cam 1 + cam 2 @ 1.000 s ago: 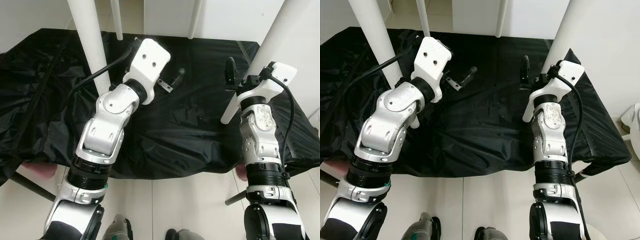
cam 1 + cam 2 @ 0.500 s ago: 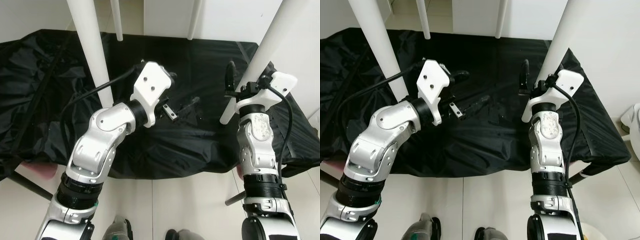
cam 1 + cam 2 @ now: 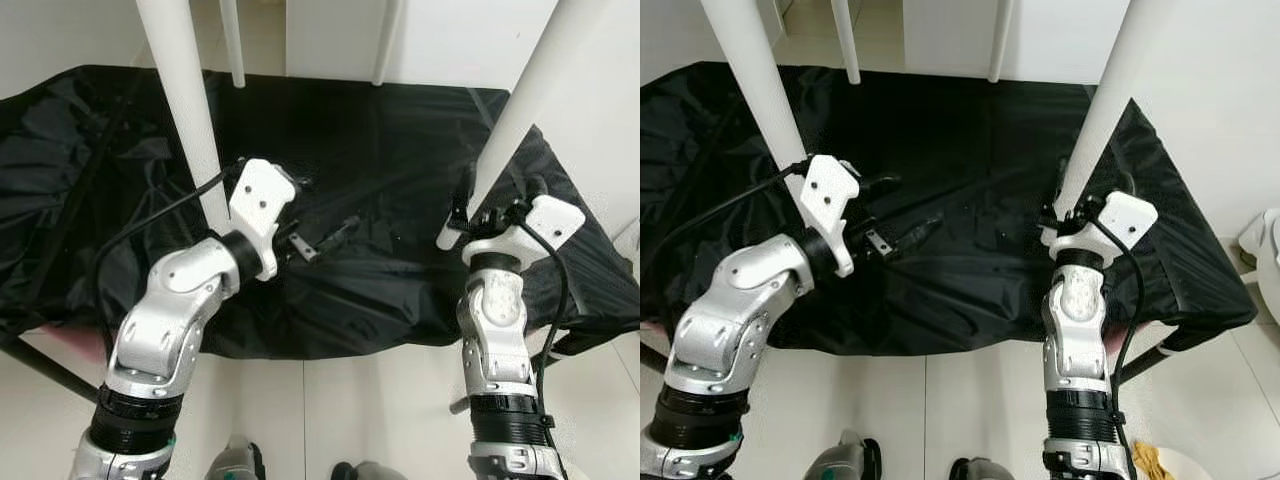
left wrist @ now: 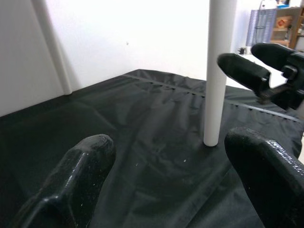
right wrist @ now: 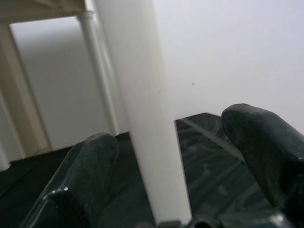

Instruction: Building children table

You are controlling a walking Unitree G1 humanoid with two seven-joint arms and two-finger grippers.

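Note:
Four white table legs stand upright on a black cloth (image 3: 380,130): near left leg (image 3: 185,110), near right leg (image 3: 520,110), and two thin ones at the back (image 3: 232,45) (image 3: 385,40). My left gripper (image 3: 325,208) hovers low over the cloth, right of the near left leg, open with nothing between its fingers (image 4: 85,161). My right gripper (image 3: 1055,215) is partway up the near right leg. In the right wrist view that leg (image 5: 142,104) stands between its open fingers (image 5: 90,161), which are apart from it.
The cloth hangs over the front edge above a pale tiled floor (image 3: 330,400). A white wall (image 3: 450,40) stands behind. A white object (image 3: 1265,240) sits on the floor at far right. Cables run from both wrists.
Both arms have drawn back toward me and lower. The left gripper moved left and down over the cloth; the right gripper dropped a little at the near right leg.

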